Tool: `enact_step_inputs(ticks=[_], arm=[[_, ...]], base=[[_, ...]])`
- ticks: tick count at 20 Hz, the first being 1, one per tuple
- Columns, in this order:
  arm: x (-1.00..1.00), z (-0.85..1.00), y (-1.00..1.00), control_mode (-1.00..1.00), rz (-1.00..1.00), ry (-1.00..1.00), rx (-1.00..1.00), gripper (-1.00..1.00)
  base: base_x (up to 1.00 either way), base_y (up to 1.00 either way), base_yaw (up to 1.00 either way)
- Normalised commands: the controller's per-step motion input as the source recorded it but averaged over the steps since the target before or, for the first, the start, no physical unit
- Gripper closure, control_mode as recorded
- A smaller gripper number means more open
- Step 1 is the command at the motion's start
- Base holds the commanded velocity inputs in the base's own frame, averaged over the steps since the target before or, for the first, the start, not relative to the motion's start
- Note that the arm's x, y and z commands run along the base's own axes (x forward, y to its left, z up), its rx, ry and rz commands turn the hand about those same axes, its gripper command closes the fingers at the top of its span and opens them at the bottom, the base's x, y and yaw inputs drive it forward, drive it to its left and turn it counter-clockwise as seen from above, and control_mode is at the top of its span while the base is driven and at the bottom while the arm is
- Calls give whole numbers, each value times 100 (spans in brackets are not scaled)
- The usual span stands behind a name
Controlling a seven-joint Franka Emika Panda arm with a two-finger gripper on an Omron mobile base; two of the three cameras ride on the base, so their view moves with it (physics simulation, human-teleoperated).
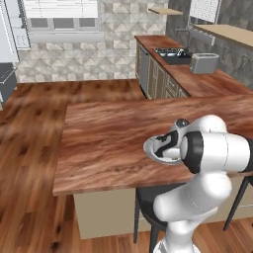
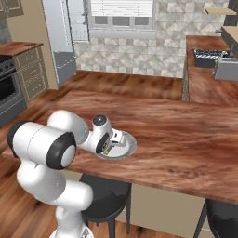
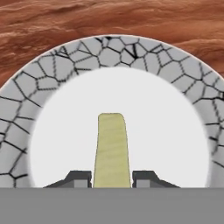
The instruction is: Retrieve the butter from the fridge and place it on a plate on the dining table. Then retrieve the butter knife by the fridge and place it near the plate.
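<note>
Your arm is folding low and reaching forward, the gripper (image 3: 112, 178) pointing downward, its two fingers pinching close against something thin between them.

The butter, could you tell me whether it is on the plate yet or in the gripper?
In the gripper: the butter sits between both fingertips, directly over the plate. Whether it touches the plate, I cannot tell.

Silver toaster (image 1: 204, 63) sits on wood-topped counter (image 1: 197, 81) off to my right, near dark sink basin (image 1: 172, 55). Window with white blinds (image 1: 61, 15) on tiled back wall (image 1: 118, 44). Wooden shelf (image 1: 165, 11) high on wall. Black stool (image 2: 104, 193) below me. Oven, I think, at far left (image 2: 7, 90), edge cropped. Wood plank floor (image 1: 24, 148).
</note>
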Motion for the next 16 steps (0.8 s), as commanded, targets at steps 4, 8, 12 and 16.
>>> enact_step_inputs(ticks=[4, 8, 12, 16], arm=[[15, -20, 0, -100, 0, 0, 2, 100], [6, -7, 0, -100, 0, 0, 0, -100], [0, 0, 0, -100, 0, 0, 0, -100], [0, 0, 0, -100, 0, 0, 0, -100]], base=[[0, 0, 0], [0, 0, 0], [0, 0, 0], [0, 0, 0]])
